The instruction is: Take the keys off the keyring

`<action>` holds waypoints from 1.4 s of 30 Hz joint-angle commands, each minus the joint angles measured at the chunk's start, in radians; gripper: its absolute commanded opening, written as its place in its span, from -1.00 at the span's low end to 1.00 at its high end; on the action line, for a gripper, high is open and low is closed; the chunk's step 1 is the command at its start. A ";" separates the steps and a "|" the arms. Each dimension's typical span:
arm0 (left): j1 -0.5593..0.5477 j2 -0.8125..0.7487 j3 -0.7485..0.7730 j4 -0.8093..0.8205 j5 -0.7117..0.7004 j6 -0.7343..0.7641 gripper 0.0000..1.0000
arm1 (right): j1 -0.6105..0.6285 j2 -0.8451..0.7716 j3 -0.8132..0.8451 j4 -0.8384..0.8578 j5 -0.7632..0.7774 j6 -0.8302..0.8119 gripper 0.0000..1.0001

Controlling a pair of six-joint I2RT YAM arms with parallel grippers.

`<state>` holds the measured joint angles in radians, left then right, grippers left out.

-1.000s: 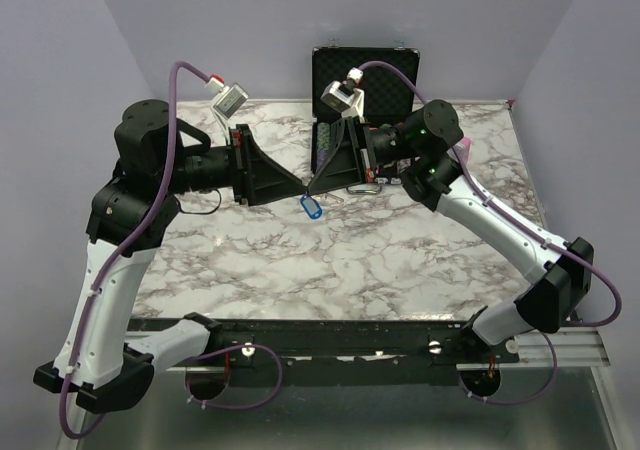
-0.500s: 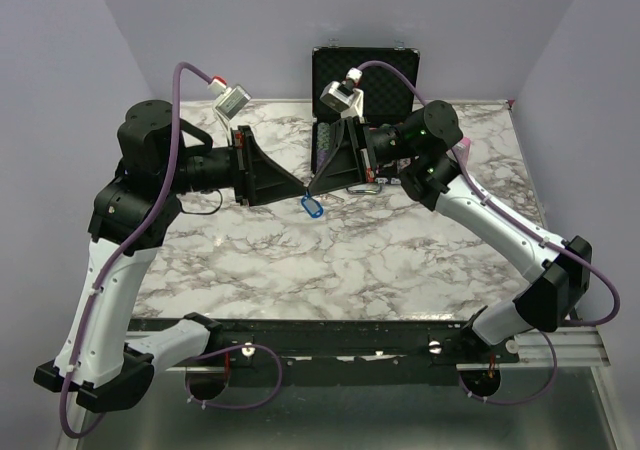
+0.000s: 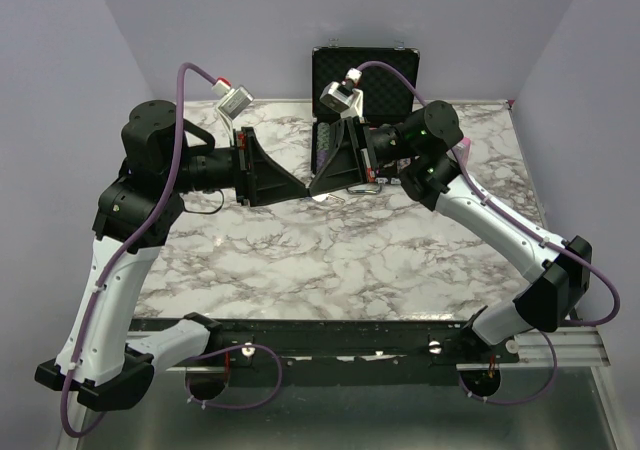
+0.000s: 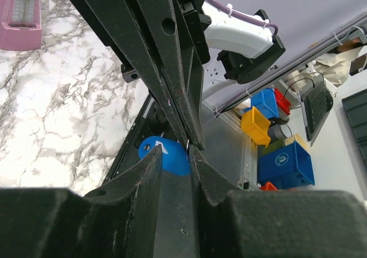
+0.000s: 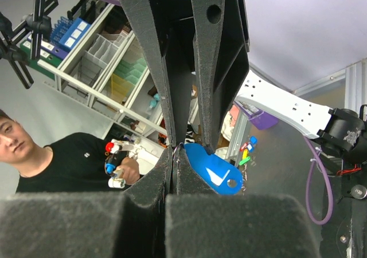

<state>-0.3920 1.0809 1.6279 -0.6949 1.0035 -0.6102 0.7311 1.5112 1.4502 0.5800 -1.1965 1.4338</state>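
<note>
A marbled table [image 3: 350,260] is seen under both arms, with a black case [image 3: 385,75] standing open at its far edge. Above the middle of the table the two grippers are brought tip to tip. The fingers of the right gripper [image 5: 172,160] are pressed together on the ring [image 5: 177,149], which is seen only as a thin silvery wire at their tips. The blue-headed key [image 5: 209,171] is held in the air just beside those tips, clear of the table. The fingers of the left gripper [image 4: 175,150] are set partly apart, one of them in line with the right gripper's tip, with the key's head at their ends. Whether the key is touched by them cannot be told.
</note>
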 commanded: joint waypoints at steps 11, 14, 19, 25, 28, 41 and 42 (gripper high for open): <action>-0.011 -0.003 -0.023 0.060 0.044 -0.034 -0.72 | -0.002 0.006 0.033 0.024 -0.008 -0.003 -0.99; -0.013 -0.001 -0.025 0.067 0.049 -0.043 -0.88 | -0.002 0.003 0.033 0.018 0.000 -0.012 -0.99; -0.013 -0.004 -0.026 0.090 0.024 -0.082 -1.00 | -0.002 -0.008 0.033 -0.051 0.041 -0.076 -0.99; -0.013 -0.032 -0.036 0.144 -0.104 -0.177 -1.00 | -0.001 -0.005 0.052 -0.149 0.123 -0.153 -0.99; -0.013 -0.050 -0.051 0.169 -0.176 -0.232 -1.00 | -0.001 0.012 0.071 -0.158 0.164 -0.167 -0.98; -0.013 -0.208 -0.217 0.293 -0.485 -0.416 -1.00 | 0.002 0.049 0.087 -0.117 0.270 -0.145 -0.99; -0.013 -0.217 -0.226 0.299 -0.502 -0.425 -1.00 | 0.002 0.053 0.091 -0.117 0.276 -0.145 -0.99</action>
<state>-0.3996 0.9039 1.4227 -0.4660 0.6083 -0.9630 0.7258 1.5387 1.5028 0.4614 -0.9989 1.3006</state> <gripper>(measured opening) 0.007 0.012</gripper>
